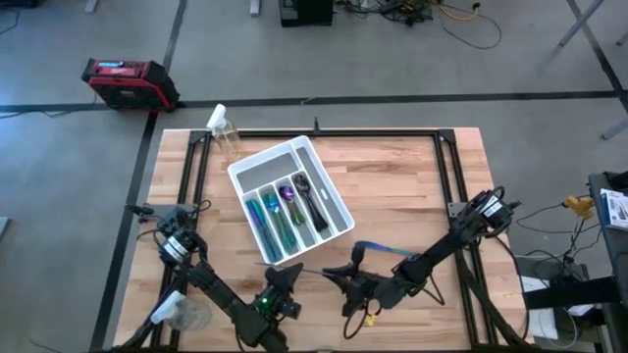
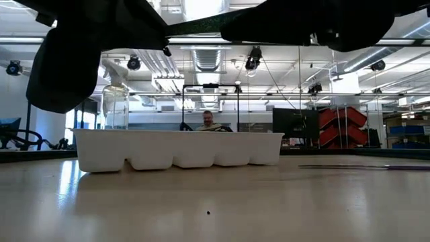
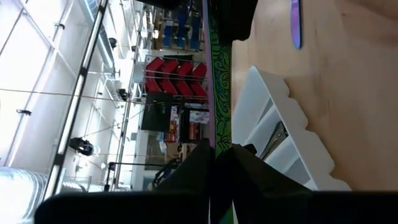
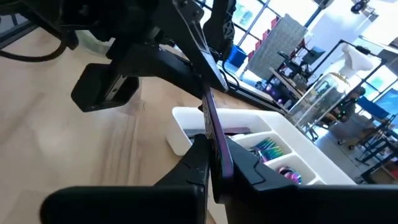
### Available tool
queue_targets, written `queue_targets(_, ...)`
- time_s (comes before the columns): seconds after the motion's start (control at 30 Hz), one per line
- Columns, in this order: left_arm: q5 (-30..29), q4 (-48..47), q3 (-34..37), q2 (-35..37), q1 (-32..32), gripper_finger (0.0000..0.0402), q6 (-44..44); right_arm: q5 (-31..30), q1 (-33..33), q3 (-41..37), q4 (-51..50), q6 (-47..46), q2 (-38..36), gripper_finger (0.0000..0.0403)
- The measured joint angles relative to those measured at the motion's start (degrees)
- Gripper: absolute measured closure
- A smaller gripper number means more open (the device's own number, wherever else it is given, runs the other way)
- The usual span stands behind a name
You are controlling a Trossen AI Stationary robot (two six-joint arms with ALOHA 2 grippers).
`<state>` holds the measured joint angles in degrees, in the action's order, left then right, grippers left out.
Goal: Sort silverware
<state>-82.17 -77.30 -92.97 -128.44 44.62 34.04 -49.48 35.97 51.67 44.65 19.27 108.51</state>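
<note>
I am gripping 1 slim piece of silverware (image 4: pixel 214 140) between the fingers of my right gripper (image 4: pixel 214 163), raised just beside the white tray (image 1: pixel 339 208) so it clears the wall on the way in; my left gripper (image 3: pixel 214 163) is pinching the same piece near the tray's near corner; more silverware (image 1: pixel 285 211) is already lying in the compartments, and 1 piece (image 1: pixel 388 248) is resting on the table (image 1: pixel 412 186) beside my right arm.
</note>
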Motion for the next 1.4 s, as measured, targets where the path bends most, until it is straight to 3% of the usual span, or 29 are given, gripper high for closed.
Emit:
queue_targets(0.23,5.17,3.45,-0.05,0.02,-0.06,0.0372,0.28,0.24,-0.02,0.51,-4.18,1.45,0.0,0.04)
queue_targets(0.47,11.73,6.78,-0.07,1.16,-0.19,0.0359,0.22,-1.16,0.08,0.55,-6.42,8.7,0.0,0.0402)
queue_targets(0.8,19.32,11.97,0.0,4.51,-1.31,0.0377,2.44,-1.47,0.07,0.55,-7.05,15.29,0.0,0.0402)
queue_targets(1.07,28.11,18.19,0.0,5.12,-3.87,0.0377,-3.56,-0.01,0.11,1.02,-9.8,16.97,0.0,0.0402)
queue_targets(1.4,30.12,21.29,0.0,6.6,-6.52,0.0374,-4.08,-0.71,0.02,1.54,-10.35,16.76,0.0,0.0403)
